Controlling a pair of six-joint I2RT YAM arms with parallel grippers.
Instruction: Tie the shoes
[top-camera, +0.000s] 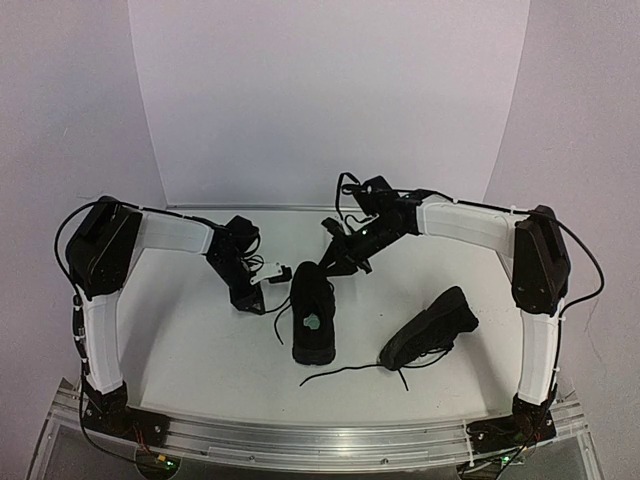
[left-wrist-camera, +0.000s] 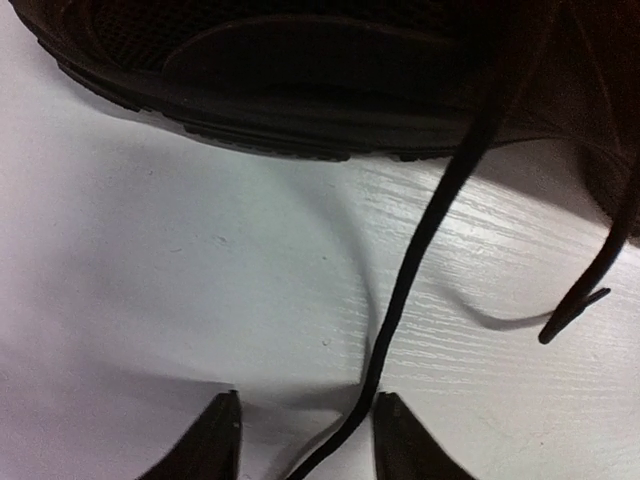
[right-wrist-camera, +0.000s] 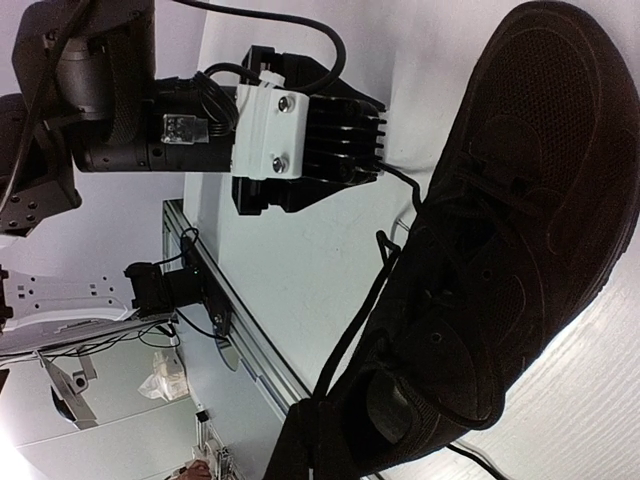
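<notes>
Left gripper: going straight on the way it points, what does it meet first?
Probably the lace that runs between the tips of the left gripper; past it, the sole edge of the shoe. Depth is unclear.

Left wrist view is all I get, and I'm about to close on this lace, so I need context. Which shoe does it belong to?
Observer: It comes from the upright shoe in the middle of the table. The left gripper sits just off that shoe's left side.
Operator: Where is the other arm? I don't want a collision.
Observer: The right gripper is shut at the far end of the same shoe, across from yours.
</notes>
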